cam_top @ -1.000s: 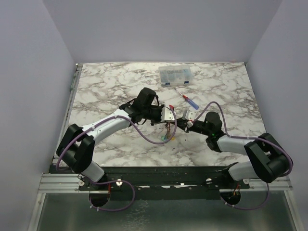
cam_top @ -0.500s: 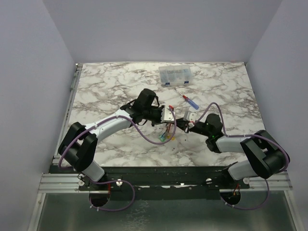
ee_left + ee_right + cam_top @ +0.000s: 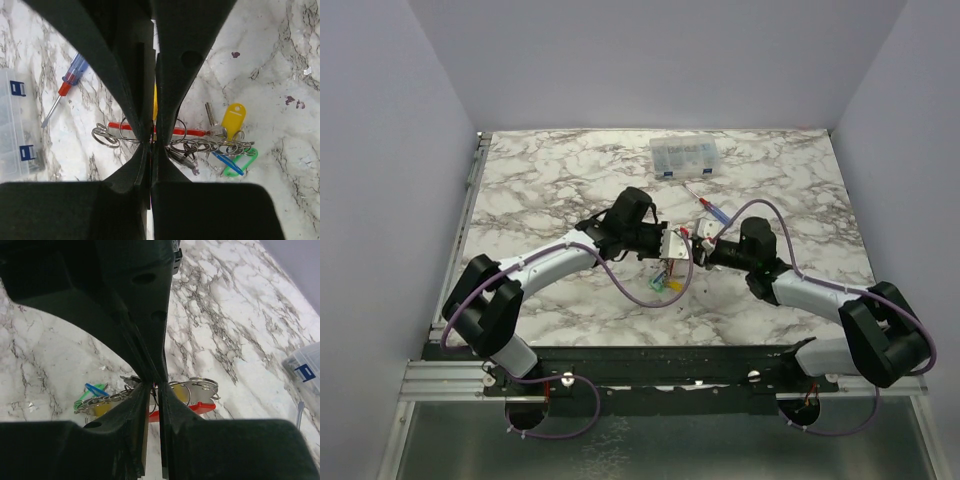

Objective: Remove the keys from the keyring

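The keyring has a red band and a silvery wire part strung with small rings. My left gripper is shut on it near its middle. My right gripper is shut on the same keyring from the other side. In the top view the two grippers, left and right, meet at the table's middle. The keys hang below them. Yellow, green and blue tags bunch at one end. They also show in the right wrist view.
A blue-and-red-handled screwdriver lies just behind the right gripper and also shows in the left wrist view. A clear plastic parts box stands at the back of the marble table. Purple cables loop off both arms.
My right gripper has hardly moved and is still close to the left gripper. My left gripper has shifted slightly right. The keys still hang below them.
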Tool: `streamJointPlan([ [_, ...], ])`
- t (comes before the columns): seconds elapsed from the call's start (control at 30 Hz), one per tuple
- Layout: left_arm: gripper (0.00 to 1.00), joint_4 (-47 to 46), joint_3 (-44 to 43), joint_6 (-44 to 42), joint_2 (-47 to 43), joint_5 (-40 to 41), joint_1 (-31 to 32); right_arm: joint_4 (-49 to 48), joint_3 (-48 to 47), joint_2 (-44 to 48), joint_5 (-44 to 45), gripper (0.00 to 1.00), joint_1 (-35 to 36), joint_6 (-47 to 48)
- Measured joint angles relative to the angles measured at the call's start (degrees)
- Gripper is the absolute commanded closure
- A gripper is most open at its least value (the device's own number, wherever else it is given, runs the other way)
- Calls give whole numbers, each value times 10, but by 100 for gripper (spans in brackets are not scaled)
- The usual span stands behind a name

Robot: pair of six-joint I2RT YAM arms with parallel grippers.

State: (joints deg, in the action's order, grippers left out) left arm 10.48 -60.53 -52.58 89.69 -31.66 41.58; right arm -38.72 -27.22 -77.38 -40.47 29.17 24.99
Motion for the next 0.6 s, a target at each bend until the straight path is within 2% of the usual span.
streamJointPlan([
  [0.2,100,33,-15,-53,0,42,24,84,-20,20,4,80,0,9],
  [0.37,100,43,-18,-81,0,72,38,115,-36,19,6,91,0,21],
  [0.43,100,44,-19,-87,-1,78,40,118,-37,17,6,99,0,24],
  [0.5,100,47,-21,-92,-1,81,40,117,-37,17,5,99,0,27],
  [0.6,83,55,-26,-89,-1,81,40,114,-37,17,5,99,0,27],
])
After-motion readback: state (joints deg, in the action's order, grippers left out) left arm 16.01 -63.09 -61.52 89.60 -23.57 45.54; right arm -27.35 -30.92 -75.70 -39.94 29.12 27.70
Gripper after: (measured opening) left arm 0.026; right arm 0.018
